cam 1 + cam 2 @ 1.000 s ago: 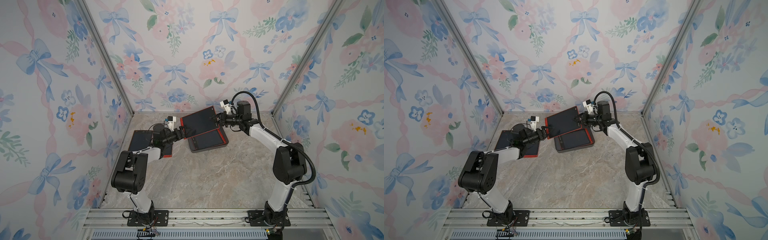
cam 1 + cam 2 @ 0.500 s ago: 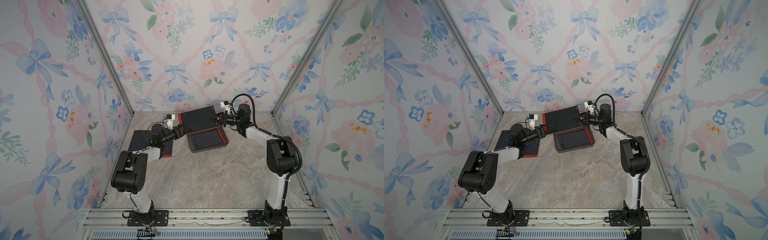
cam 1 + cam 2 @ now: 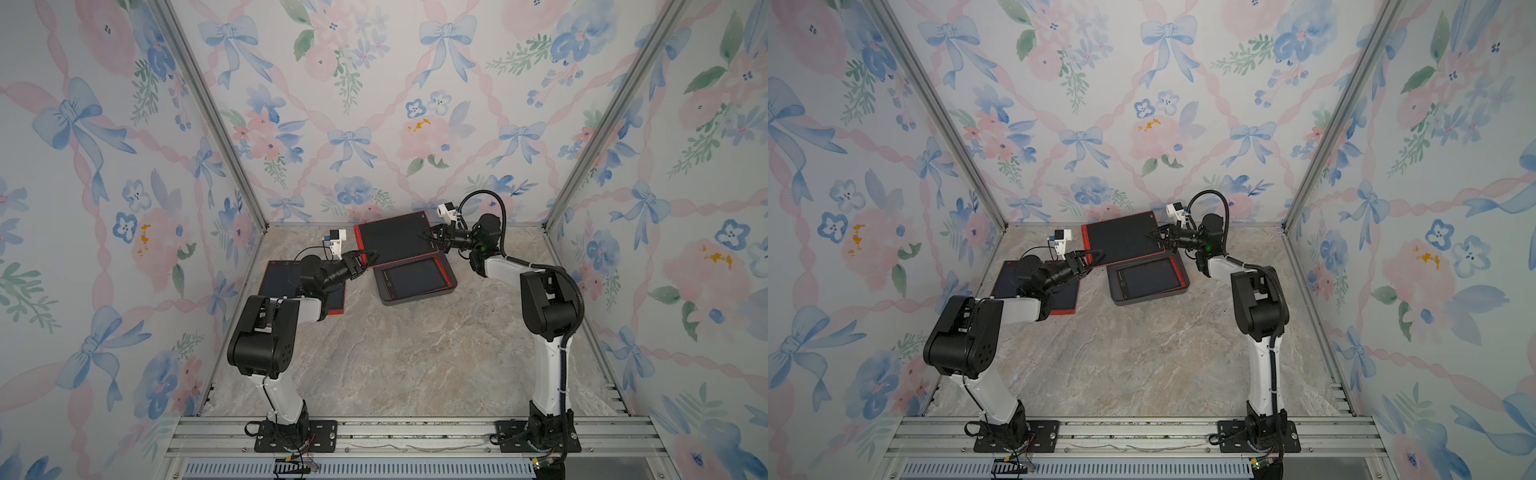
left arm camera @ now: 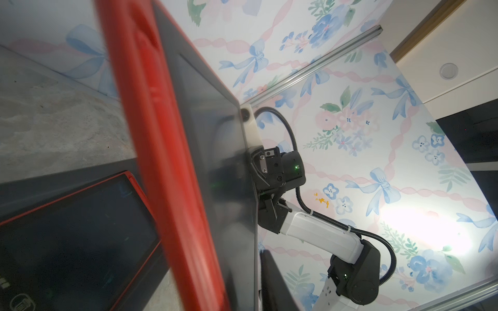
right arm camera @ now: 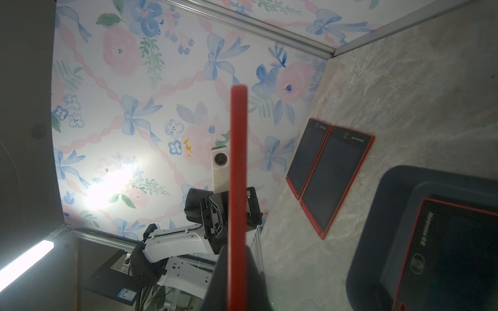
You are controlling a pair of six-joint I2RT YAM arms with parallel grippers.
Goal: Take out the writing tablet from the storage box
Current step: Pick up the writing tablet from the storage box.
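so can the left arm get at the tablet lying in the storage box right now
Probably not: its end effector sits around the edge of the lifted tablet, which hangs over part of the storage box and the tablet inside.

A robot lab test booth: floral-print panels (image 3: pixel 374 104) in aluminium framing (image 3: pixel 217 124), arms (image 3: pixel 548 316) bolted to a rail (image 3: pixel 415 432)

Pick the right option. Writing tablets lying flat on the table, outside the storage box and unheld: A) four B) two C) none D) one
B: the right wrist view shows one tablet and a second tablet side by side on the table, apart from the storage box; the right pincer holds the lifted tablet.
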